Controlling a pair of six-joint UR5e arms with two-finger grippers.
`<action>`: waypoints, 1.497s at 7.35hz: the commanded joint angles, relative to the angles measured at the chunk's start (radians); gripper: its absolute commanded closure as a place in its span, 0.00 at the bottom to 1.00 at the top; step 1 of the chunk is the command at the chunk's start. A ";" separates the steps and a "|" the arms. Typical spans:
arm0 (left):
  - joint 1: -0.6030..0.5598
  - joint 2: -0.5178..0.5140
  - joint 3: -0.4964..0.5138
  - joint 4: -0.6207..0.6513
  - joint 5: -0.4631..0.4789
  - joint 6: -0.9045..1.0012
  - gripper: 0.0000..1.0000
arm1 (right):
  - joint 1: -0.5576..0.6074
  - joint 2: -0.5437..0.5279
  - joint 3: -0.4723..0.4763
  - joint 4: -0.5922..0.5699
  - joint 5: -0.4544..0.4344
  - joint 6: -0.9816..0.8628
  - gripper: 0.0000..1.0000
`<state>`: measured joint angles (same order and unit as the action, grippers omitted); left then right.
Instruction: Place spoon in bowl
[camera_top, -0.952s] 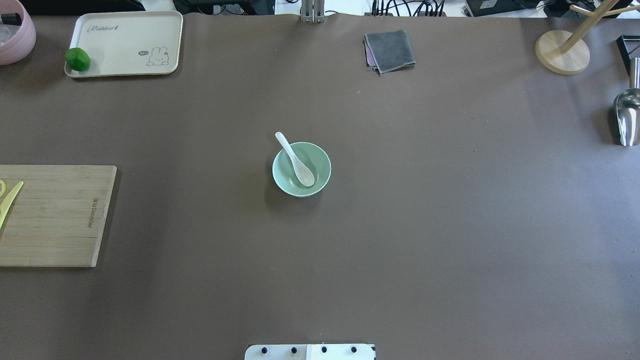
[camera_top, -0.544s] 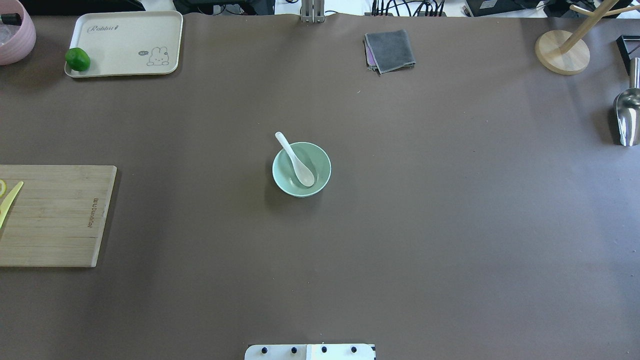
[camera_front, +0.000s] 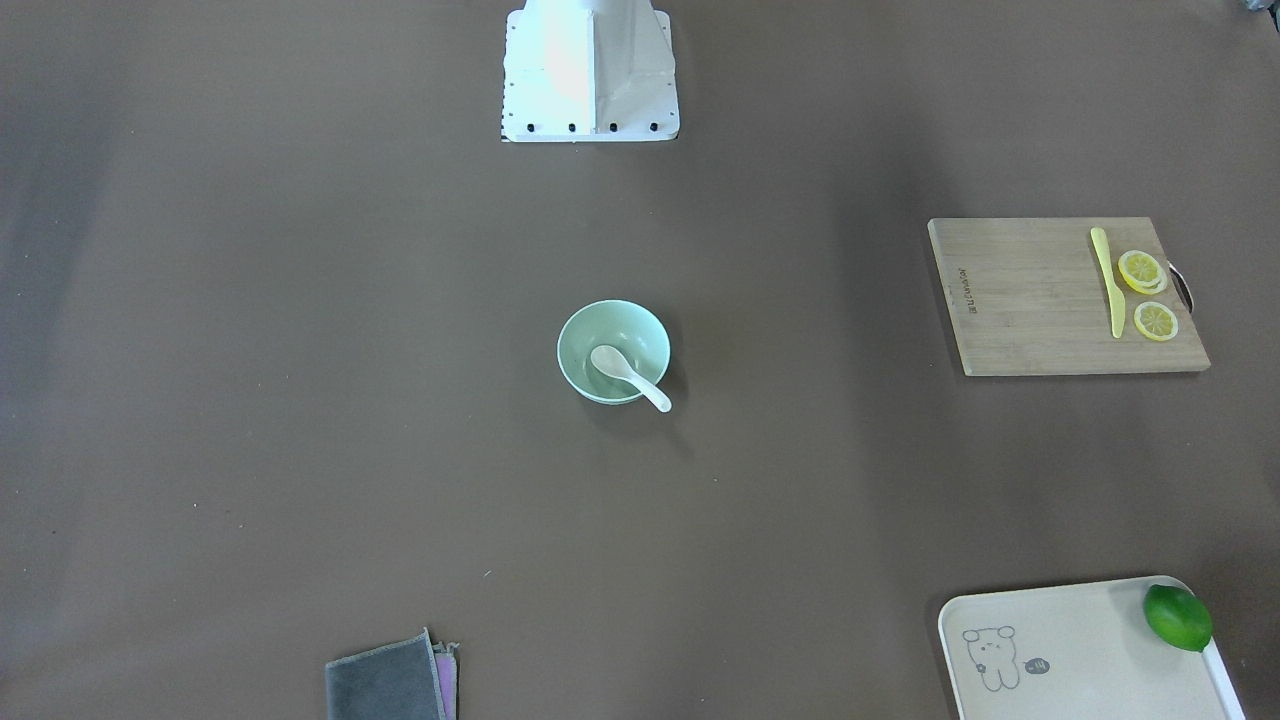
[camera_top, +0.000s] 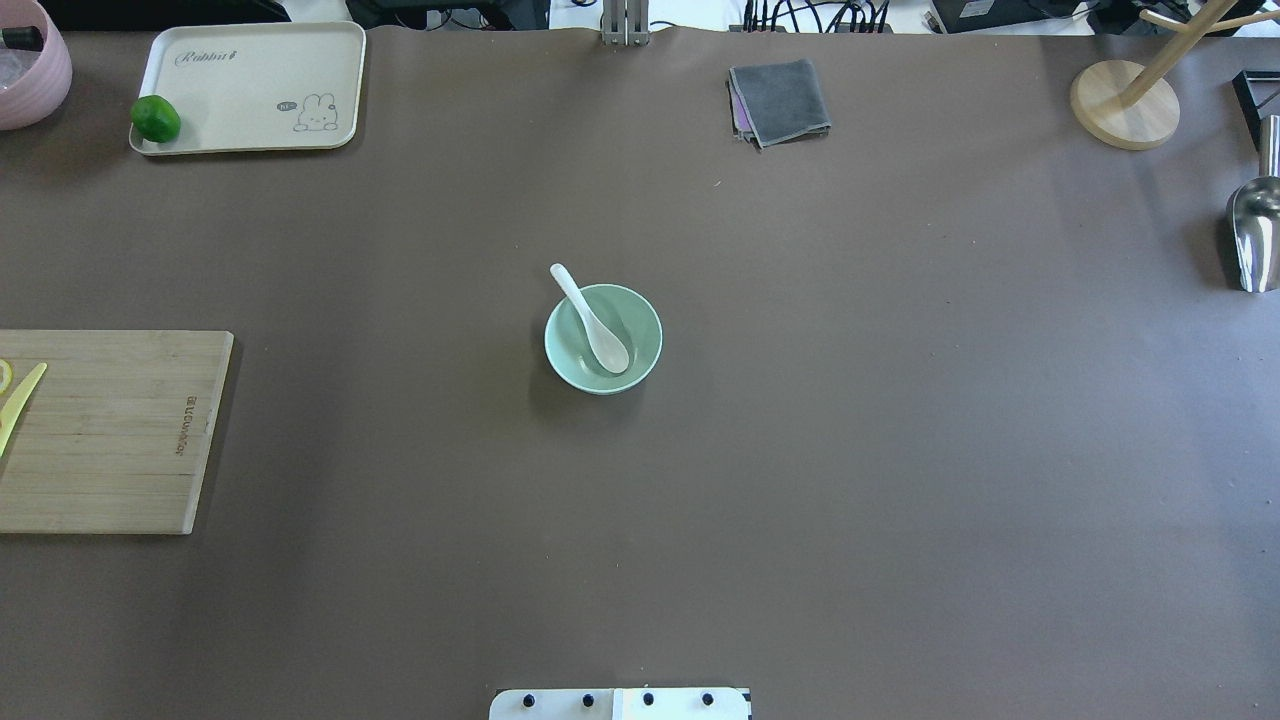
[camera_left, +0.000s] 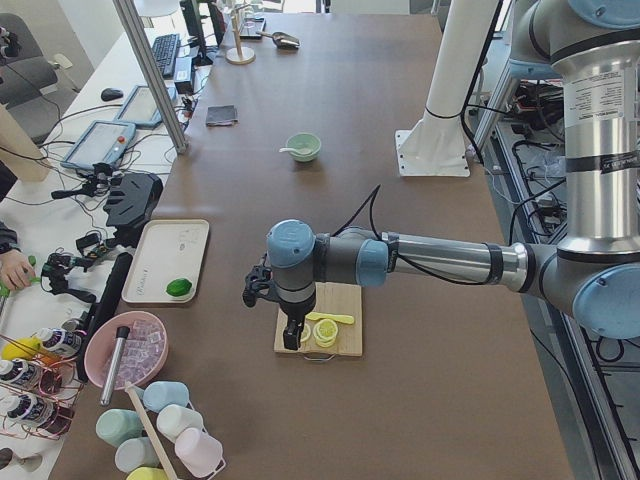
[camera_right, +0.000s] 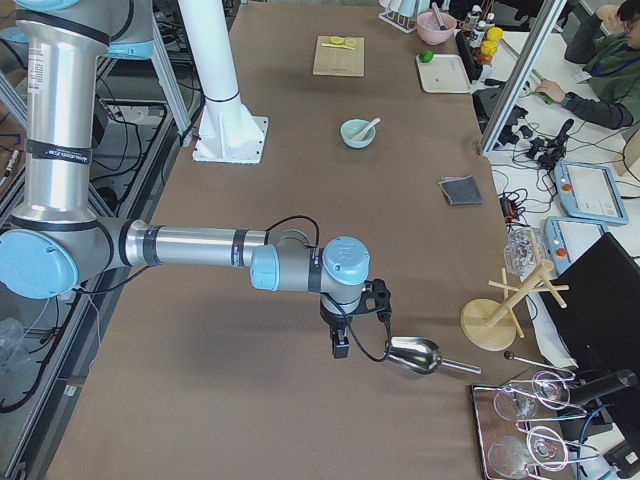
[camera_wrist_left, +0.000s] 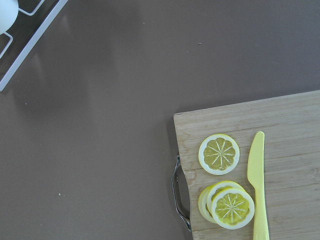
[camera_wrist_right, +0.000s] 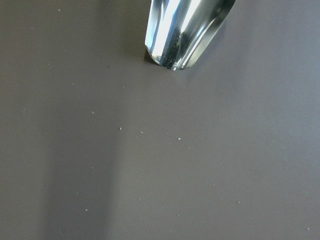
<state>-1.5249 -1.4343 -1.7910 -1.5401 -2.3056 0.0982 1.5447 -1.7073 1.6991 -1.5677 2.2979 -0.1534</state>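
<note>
**A:** So, where is the spoon (camera_top: 588, 318)?

**B:** In the bowl (camera_top: 646, 335), centre of the overhead frame; head on the bottom, handle leaning on the rim and poking out toward upper left; I judge the placing done.

**A:** And the grippers?

**B:** Left gripper (camera_left: 291, 338) hangs over the board (camera_left: 345, 298); right gripper (camera_right: 341, 347) hangs beside the scoop (camera_right: 415, 355); both are well apart from the bowl; wide or narrow, I cannot tell.

**A:** What matters now?

**B:** Only parking; any move should pass wide of that overhanging handle; a nudge could tip the spoon out.

**A:** Counts?

**B:** One spoon; one bowl; one board; one knife (camera_front: 1107, 285); four lemon slices (camera_wrist_left: 219, 154); one lime (camera_front: 1178, 617); one tray (camera_front: 1080, 650); one cloth (camera_front: 385, 688); one scoop.
</note>
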 joint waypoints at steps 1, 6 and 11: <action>0.000 0.000 -0.001 0.000 0.000 0.000 0.02 | 0.000 0.000 0.001 0.000 0.000 0.000 0.00; 0.000 -0.002 -0.002 0.000 0.000 0.000 0.02 | -0.002 0.000 0.001 0.000 0.000 0.000 0.00; 0.002 -0.003 -0.005 0.000 0.000 0.000 0.02 | -0.002 0.000 0.002 0.000 0.017 -0.002 0.00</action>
<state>-1.5241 -1.4373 -1.7955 -1.5401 -2.3056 0.0982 1.5438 -1.7073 1.7011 -1.5677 2.3118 -0.1547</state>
